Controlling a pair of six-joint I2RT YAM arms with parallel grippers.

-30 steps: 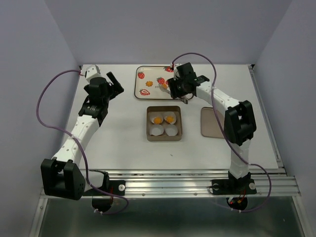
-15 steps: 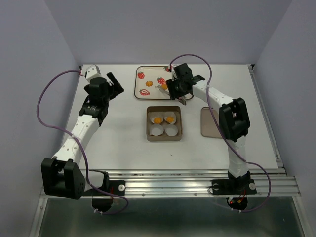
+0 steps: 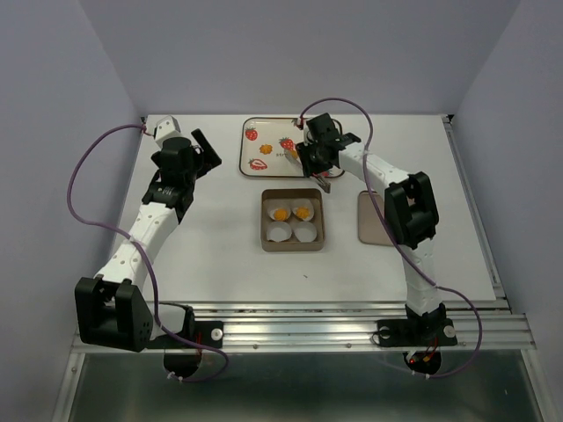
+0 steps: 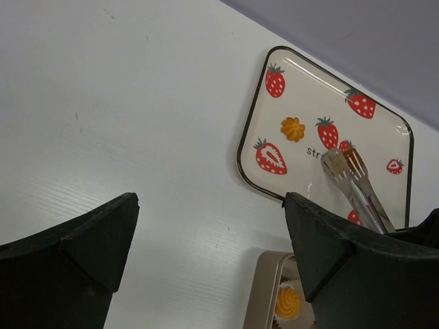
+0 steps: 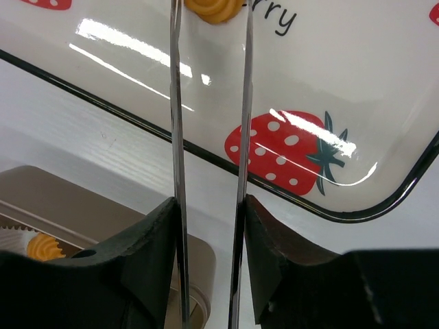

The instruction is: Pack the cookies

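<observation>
My right claw (image 5: 209,233) is clamped on the tongs (image 5: 176,137), whose tips sit on either side of a cookie (image 5: 212,8) on the strawberry tray (image 5: 384,103), ready to lift it. A second cookie (image 4: 293,128) lies on the tray, and two cookies (image 3: 279,213) already sit in the box (image 3: 293,246). My left claw (image 4: 209,205) hangs open over the counter (image 4: 103,103), out of the way.

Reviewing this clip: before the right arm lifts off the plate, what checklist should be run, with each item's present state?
1. Right gripper shut on the metal tongs: ok.
2. Tong tips either side of a small orange cookie on the strawberry-printed plate: ok.
3. Tips actually pinching that cookie: cannot tell.
4. Two front white paper cups in the brown box empty and ready: ok.
5. Left gripper open, off to the side of the plate: ok.
</observation>
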